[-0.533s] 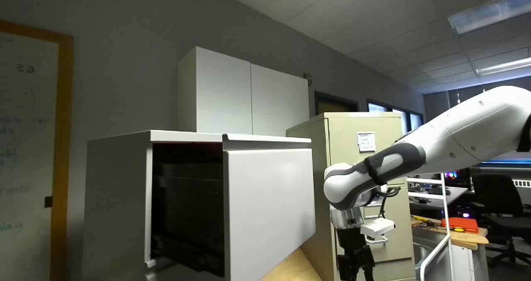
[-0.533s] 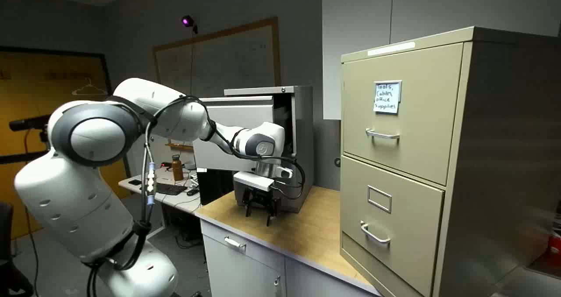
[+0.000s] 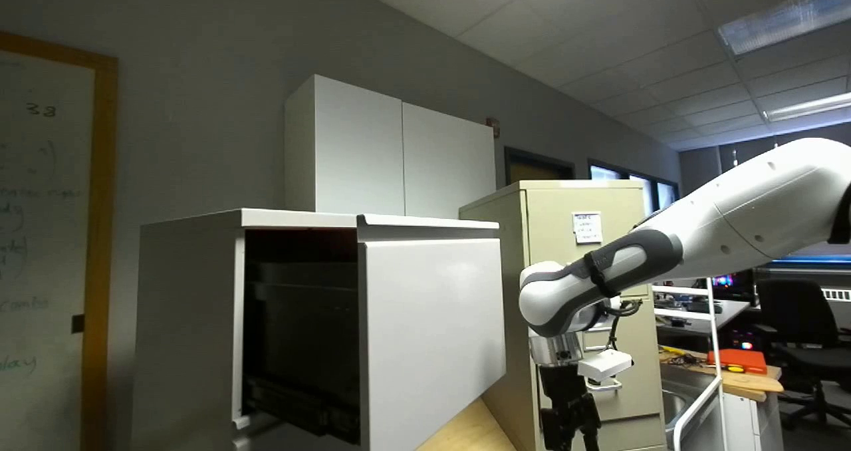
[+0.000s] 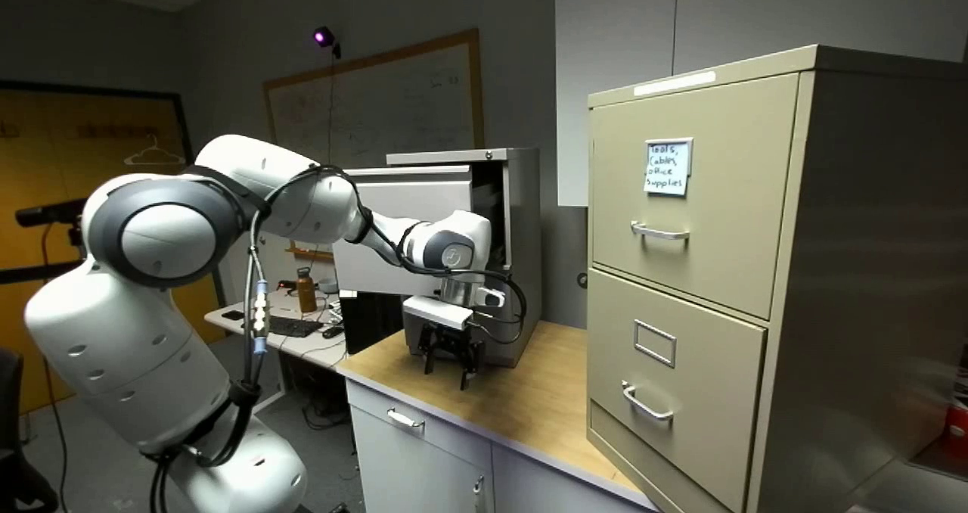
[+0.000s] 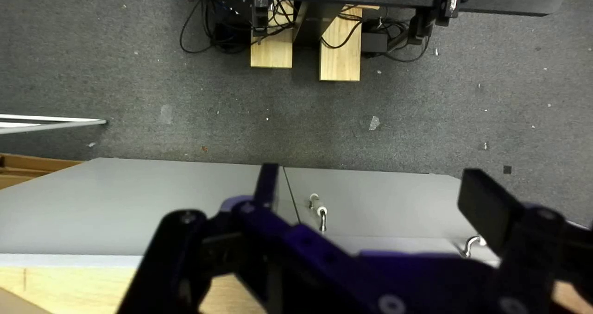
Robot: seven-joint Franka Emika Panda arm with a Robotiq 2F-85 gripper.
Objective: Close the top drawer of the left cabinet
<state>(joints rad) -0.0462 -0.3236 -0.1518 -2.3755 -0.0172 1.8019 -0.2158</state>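
The top drawer is pulled far out of the left cabinet, and its dark interior shows at the side. In an exterior view, the drawer is partly covered by the arm, and the cabinet stands behind it. My gripper points down over the wooden counter, lower than the drawer front and apart from it. It also shows at the bottom of an exterior view, right of the drawer front. In the wrist view, my gripper is open, its fingers wide apart with nothing between them. The drawer is out of the wrist view.
A beige filing cabinet stands on the wooden counter. White cupboard doors with handles lie below the counter edge. A white wall cupboard hangs behind. A desk with a bottle stands beyond the open drawer.
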